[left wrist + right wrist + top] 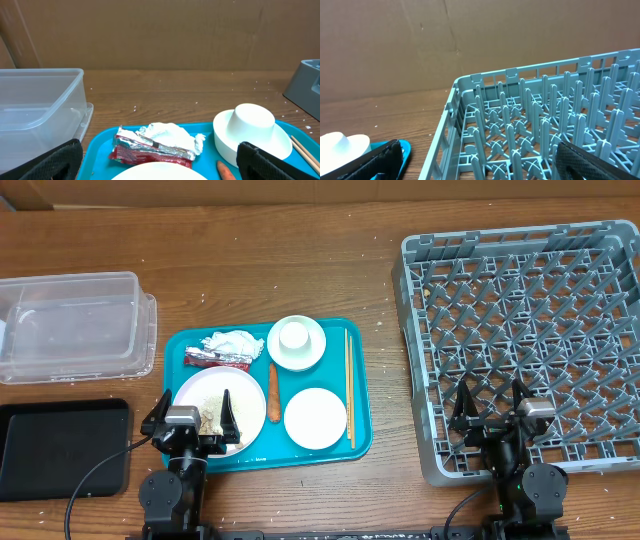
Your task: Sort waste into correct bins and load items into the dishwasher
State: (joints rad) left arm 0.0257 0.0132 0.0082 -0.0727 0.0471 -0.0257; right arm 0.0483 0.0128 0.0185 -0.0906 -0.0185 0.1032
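On the teal tray (266,450) lie a crumpled white napkin (232,342), a red shiny wrapper (217,359), an orange carrot (272,393), a large plate (195,395) with pale rice scraps, a smaller plate (315,418) and a small bowl (296,340). My left gripper (192,418) stands open over the large plate's near side. From its wrist, napkin (167,135), wrapper (145,152) and bowl (252,127) lie ahead. My right gripper (492,408) hangs open and empty over the grey dishwasher rack's (530,330) near left corner (470,115).
A clear plastic tub (70,325) sits at the far left, with a shallow black tray (60,448) in front of it. A pair of chopsticks (349,385) lies along the teal tray's right side. A brown cardboard wall closes the back.
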